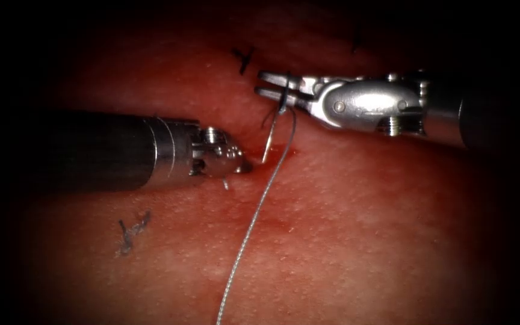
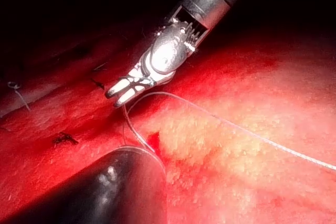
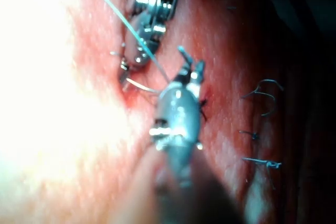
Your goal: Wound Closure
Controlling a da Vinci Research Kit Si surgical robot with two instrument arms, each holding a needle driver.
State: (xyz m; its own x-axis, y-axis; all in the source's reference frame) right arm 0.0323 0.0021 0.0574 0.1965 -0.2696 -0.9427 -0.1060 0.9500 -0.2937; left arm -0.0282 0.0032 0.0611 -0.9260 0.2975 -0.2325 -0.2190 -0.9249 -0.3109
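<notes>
Above the cut [image 1: 284, 150], the right tool [image 1: 270, 85] has its jaws open at the needle [image 1: 270, 135] near its upper end, and the needle's lower part runs down into the tissue [image 1: 362, 229] at the red fluid [image 1: 290, 150]. Thread [image 1: 254, 216] trails from the needle down across the tissue. To the cut's left, the left tool [image 1: 242, 167] touches the tissue beside the needle; whether its jaws grip anything I cannot tell. Dark cut ends of thread [image 1: 130, 232] lie on the tissue.
</notes>
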